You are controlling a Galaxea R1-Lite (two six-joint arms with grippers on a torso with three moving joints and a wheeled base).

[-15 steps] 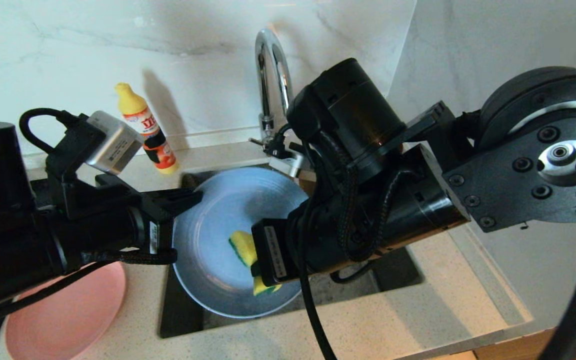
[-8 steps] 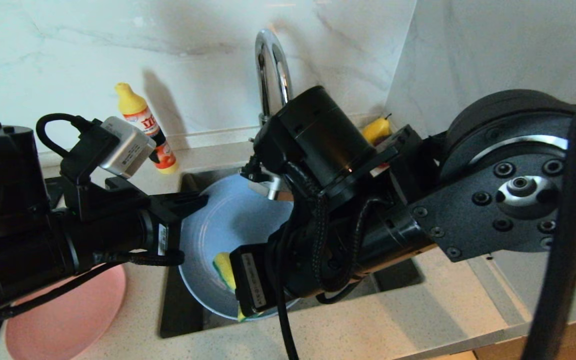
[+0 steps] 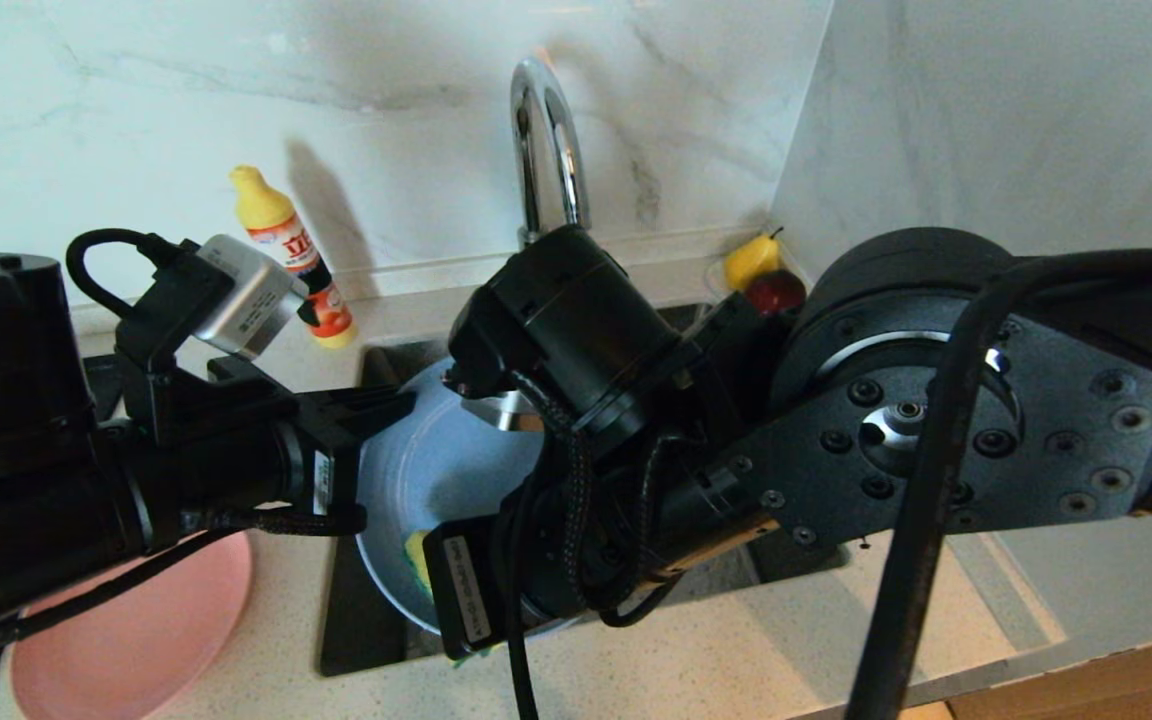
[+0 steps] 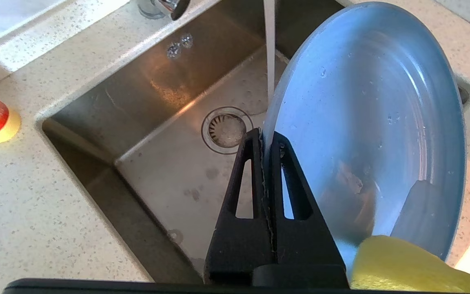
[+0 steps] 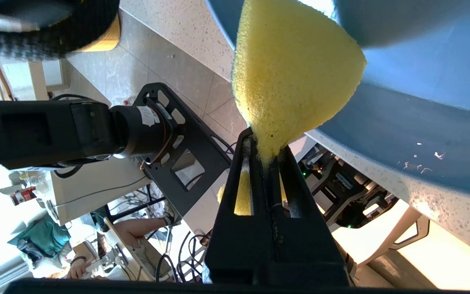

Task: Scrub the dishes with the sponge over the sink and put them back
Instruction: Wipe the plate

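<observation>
The blue plate (image 3: 436,465) is tilted on edge over the sink (image 4: 157,163). My left gripper (image 4: 265,136) is shut on its rim (image 3: 381,405). Running water from the tap (image 3: 546,130) falls just behind the plate (image 4: 365,102). My right gripper (image 5: 265,149) is shut on the yellow sponge (image 5: 292,69), whose end is pressed against the plate's face near its front rim (image 3: 419,558). My right arm hides most of the sponge and the plate's right half in the head view. The pink plate (image 3: 136,625) lies on the counter to the left of the sink. The bowl is out of view.
A detergent bottle (image 3: 286,250) stands on the counter behind the sink at the left. A yellow pear (image 3: 751,258) and a red fruit (image 3: 776,290) sit in the back right corner. The strainer drain (image 4: 227,130) is in the basin's middle.
My right arm has swung left and toward the counter's front edge, dragging the sponge down the plate's face to its near rim. The left gripper and plate have stayed put.
</observation>
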